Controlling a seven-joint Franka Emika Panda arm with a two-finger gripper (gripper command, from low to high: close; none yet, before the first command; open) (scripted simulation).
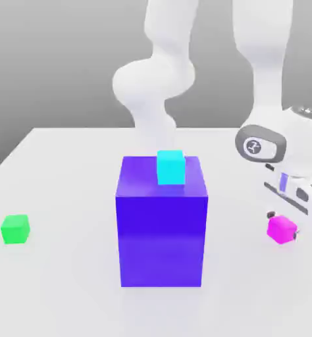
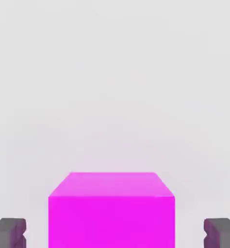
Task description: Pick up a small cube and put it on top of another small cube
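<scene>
Your arm (image 1: 270, 79) runs off the exterior view's top edge, base hidden. The pincer (image 1: 282, 220) is mostly masked by the wrist and pink cube (image 1: 281, 230); contact there can't be told. In the hand view the pink cube (image 2: 111, 213) and both fingertips (image 2: 8, 232) are cut by the picture's edge. The blue block (image 1: 162, 224) hides the tabletop (image 1: 66, 289) behind it.

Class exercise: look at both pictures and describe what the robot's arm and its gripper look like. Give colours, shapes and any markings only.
The arm is glossy white, built of thick rounded segments with bulging joints. Near the wrist sits a grey oval ring around a white disc bearing a small dark mark. The gripper has a white body with dark details, and the hand view shows its fingertips as dark grey notched blocks.
</scene>
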